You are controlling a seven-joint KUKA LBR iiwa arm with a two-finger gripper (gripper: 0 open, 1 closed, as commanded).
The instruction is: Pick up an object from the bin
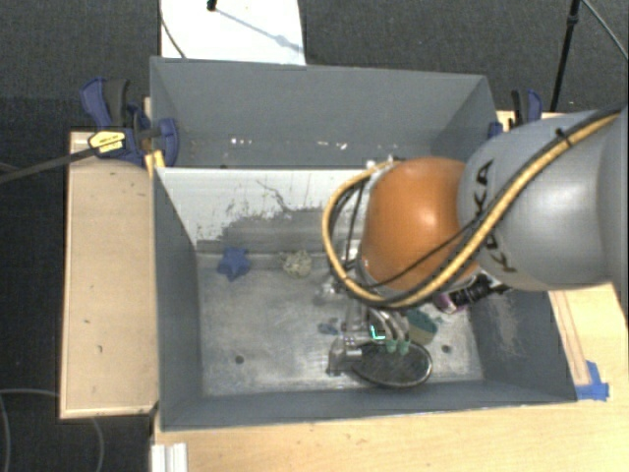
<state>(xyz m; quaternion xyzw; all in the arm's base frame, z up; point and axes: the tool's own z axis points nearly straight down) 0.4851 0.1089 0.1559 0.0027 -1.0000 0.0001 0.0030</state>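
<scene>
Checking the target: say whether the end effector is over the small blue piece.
No: the end effector is over a dark oval thing, with the blue piece far left.

Grey arm (550, 214) in from right, wrist pointing down, orange cover (408, 219), cables (339, 249) looped around it

A robotics lab: cabled KUKA arm (560, 205) over a grey metal bin (182, 293).

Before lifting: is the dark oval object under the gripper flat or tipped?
Flat, apparently: the dark oval object lies broadside on the grey metal bin floor.
</scene>
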